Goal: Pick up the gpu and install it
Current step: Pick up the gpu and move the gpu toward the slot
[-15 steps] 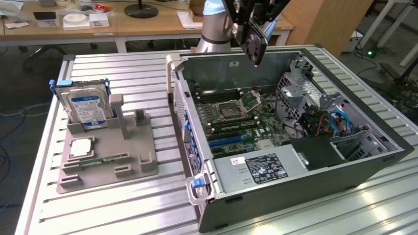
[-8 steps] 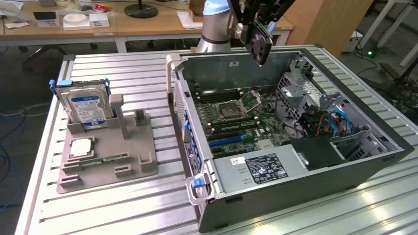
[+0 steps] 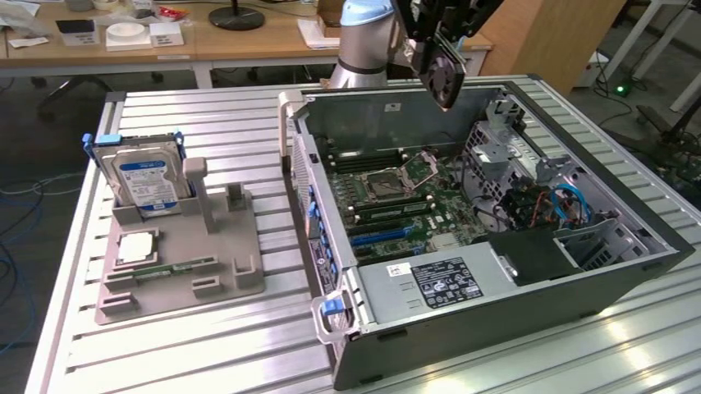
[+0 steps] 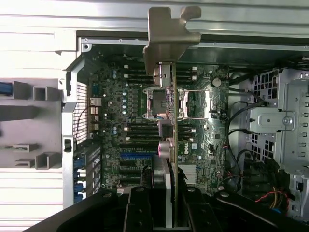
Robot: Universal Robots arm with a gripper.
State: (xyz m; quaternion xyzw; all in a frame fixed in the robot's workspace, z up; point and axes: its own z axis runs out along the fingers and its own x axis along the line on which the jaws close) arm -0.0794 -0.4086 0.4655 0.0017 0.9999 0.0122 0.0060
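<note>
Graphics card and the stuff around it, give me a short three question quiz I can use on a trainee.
1. What stands upright in the grey holder?
2. True or false: the graphics card is already plugged into the motherboard.
3. The graphics card is: A held up over the open computer case, B lying on the table, C slotted in the grey holder.
Key: 1 the hard drive; 2 false; 3 A.
</note>
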